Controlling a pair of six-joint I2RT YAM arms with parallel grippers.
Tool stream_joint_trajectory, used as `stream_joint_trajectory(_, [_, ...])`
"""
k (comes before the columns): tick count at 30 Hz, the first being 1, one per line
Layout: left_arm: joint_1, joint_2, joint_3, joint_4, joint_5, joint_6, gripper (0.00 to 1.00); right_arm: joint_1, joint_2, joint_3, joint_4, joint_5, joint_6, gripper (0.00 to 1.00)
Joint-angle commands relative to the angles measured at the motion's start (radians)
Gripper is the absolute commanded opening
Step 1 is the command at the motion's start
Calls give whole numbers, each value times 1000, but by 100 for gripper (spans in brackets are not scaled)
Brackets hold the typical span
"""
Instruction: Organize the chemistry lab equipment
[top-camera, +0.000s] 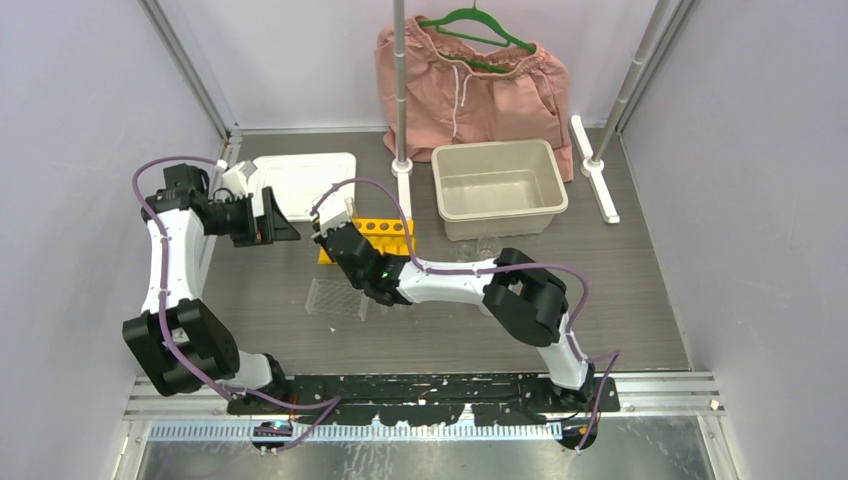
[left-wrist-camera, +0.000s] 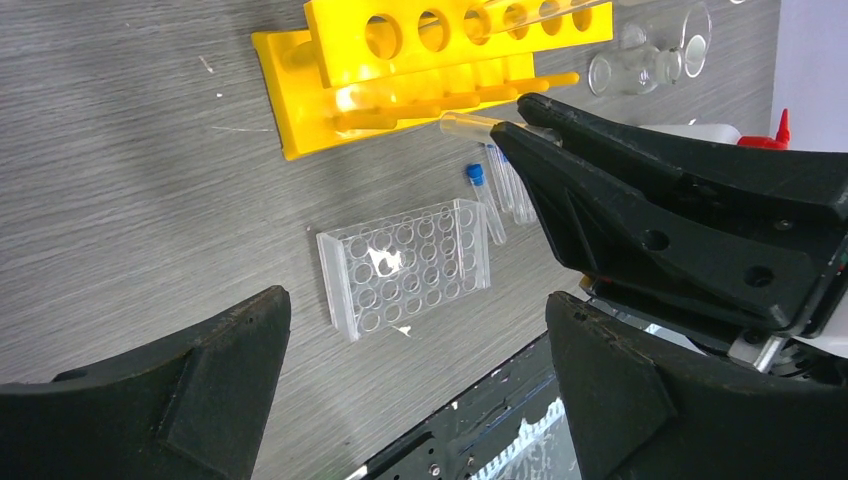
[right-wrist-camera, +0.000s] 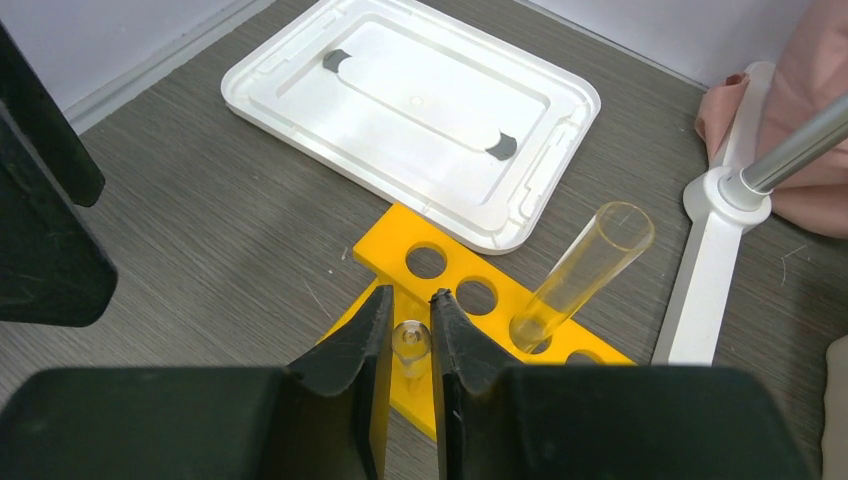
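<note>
Gripping clear tube (right-wrist-camera: 410, 342) in narrow R claw (right-wrist-camera: 411, 310) over yellow rack (right-wrist-camera: 452, 277), align w/ hole (right-wrist-camera: 427, 262), lower plumb; L claw (top-camera: 272, 218) wide.

Yellow and black are standing out on grey.
The rack (right-wrist-camera: 470, 290) is glowing yellow on the table (right-wrist-camera: 200, 230) with its grey streaked grain; the tray (left-wrist-camera: 405, 265) is showing clear with a grid of circles; one small tube (left-wrist-camera: 486, 205) is wearing a blue cap; the right gripper (right-wrist-camera: 411, 295) is showing black around a clear tube (right-wrist-camera: 410, 342); the lid (right-wrist-camera: 410, 110) is gleaming white, the shorts (top-camera: 470, 85) pink, the hanger (top-camera: 480, 20) green.
</note>
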Motion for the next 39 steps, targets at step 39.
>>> stream_joint_trajectory(39, [9, -25, 36, -35, 52, 58, 98, -28, 59, 1, 69, -11, 1, 1])
